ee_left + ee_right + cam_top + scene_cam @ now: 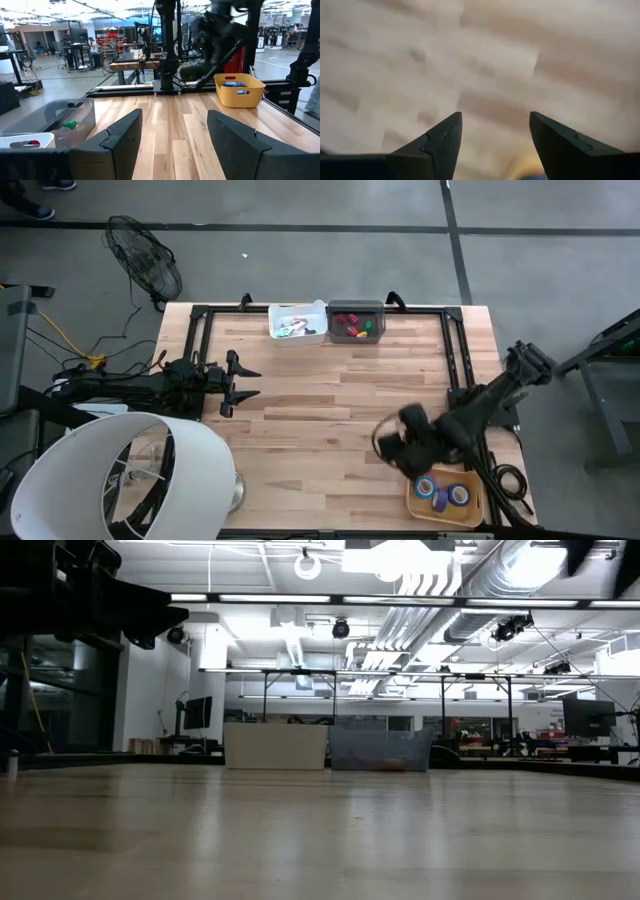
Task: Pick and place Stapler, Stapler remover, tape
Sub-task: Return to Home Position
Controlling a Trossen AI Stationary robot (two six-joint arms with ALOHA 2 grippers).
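Observation:
Rolls of tape (445, 494) lie in a yellow basket (414, 504) at the table's near right corner; the basket (239, 91) also shows in the left wrist view. My right gripper (495, 132) is open and empty above bare wood, just left of the basket, blurred in the high view (398, 448). My left gripper (243, 383) waits open at the table's left side, its fingers (120, 137) framing bare wood. A white bin (297, 323) and a clear bin (357, 322) with small coloured items stand at the far edge. Stapler and stapler remover cannot be told apart there.
A black frame (455, 350) runs along the table's far and side edges. A large white lampshade (120, 475) overhangs the near left corner. Bare wood (320, 430) fills the table's middle. A fan (145, 258) stands on the floor beyond the far left corner.

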